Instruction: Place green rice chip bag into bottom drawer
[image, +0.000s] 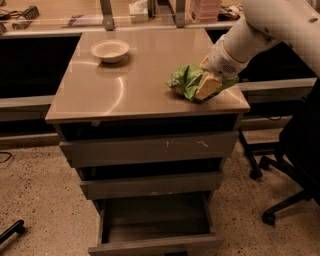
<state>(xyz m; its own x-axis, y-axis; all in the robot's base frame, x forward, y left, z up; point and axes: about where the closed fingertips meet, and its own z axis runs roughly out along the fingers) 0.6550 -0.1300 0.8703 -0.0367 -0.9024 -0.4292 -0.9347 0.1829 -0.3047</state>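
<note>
Lime-green crumpled foil chip bag (182, 80) nr front right corner of tan desk (125, 95), tool (206, 89) clamped on it, pale round bowl (110, 50) nr back left corner, grey metal bottom drawer (155, 222) pulled open.

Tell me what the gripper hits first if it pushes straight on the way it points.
The gripper points down and leftward, right at the crumpled lime-green foil chip bag on the smooth tan cabinet top. It would meet the bag first, probably then the top beneath it.

Office or lab: metal drawer cabinet (145, 150) between desks (25, 102), rolling chair base (287, 204), speckled floor (40, 190); end effector (207, 86) over the surface's (140, 75) right front corner.
</note>
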